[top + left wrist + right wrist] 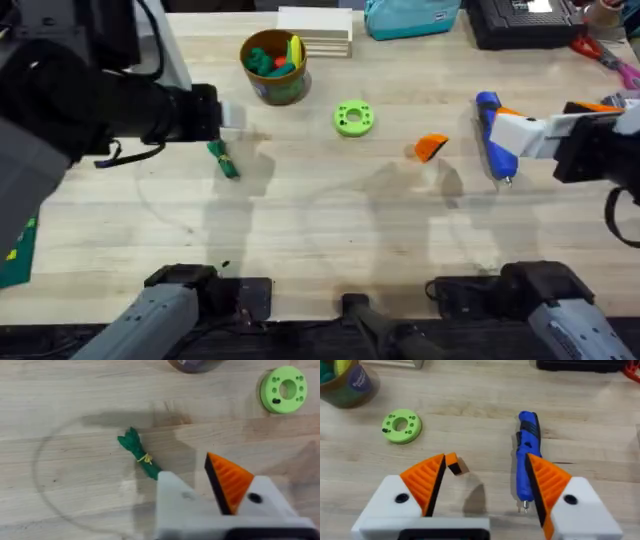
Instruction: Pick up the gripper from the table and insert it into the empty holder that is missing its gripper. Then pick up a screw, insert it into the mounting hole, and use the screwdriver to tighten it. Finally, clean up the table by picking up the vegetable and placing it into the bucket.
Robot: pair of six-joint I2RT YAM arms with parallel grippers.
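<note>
Beyond the spread right end effector point(482, 487) fingers lies the blue screwdriver point(454, 463); left end effector's point(200, 495) state unclear.

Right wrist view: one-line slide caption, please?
Open right end effector above the blue screwdriver, loose orange gripper and green disc.

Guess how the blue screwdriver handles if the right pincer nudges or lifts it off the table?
The screwdriver looks like a rigid pen-shaped body lying flat, so it probably stays stiff and may roll sideways if nudged. Its smooth plastic could slip, though the ribbed orange pads should help. The thin metal tip is probably the end to avoid clamping.
</note>
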